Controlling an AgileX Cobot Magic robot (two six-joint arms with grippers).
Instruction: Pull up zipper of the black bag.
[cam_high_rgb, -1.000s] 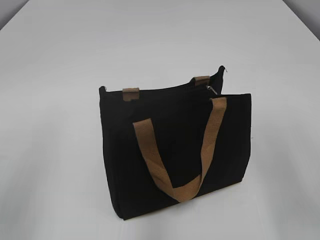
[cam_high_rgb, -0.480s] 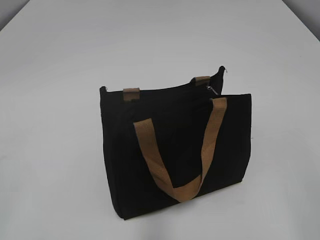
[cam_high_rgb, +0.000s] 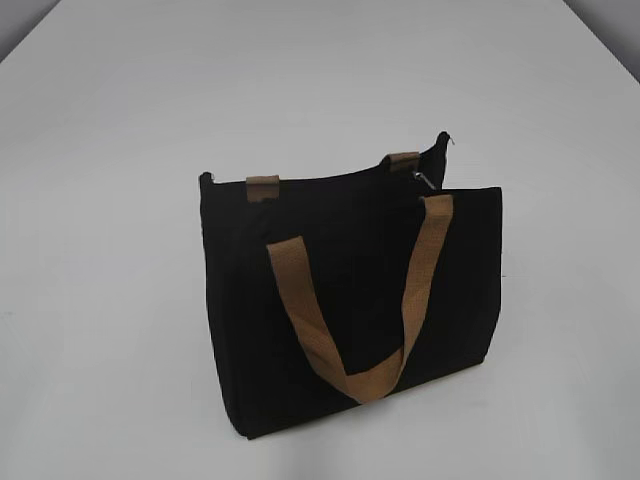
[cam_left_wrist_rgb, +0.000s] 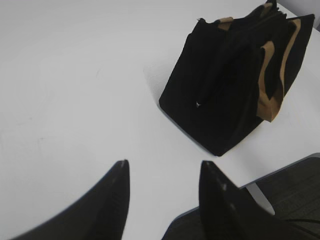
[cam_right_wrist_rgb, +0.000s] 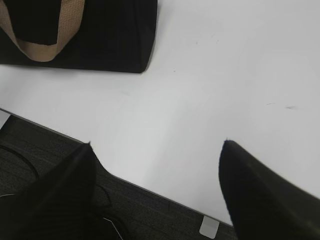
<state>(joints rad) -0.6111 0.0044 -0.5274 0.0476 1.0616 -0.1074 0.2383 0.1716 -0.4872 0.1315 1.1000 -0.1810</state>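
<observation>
The black bag (cam_high_rgb: 350, 300) stands upright on the white table (cam_high_rgb: 120, 150), its near tan handle hanging down its front. The silver zipper pull (cam_high_rgb: 424, 180) sits on the top edge near the bag's right end, beside a tan strap tab. Neither gripper shows in the exterior view. In the left wrist view the bag (cam_left_wrist_rgb: 225, 100) stands ahead and to the right of my open, empty left gripper (cam_left_wrist_rgb: 162, 167), well apart from it. In the right wrist view the bag's lower corner (cam_right_wrist_rgb: 115, 35) is at the top left, far from my open, empty right gripper (cam_right_wrist_rgb: 157, 145).
The table's front edge (cam_right_wrist_rgb: 150, 192) runs under both grippers, with dark floor and cables below it. A tiny shiny spot shows on the bag's side in the left wrist view.
</observation>
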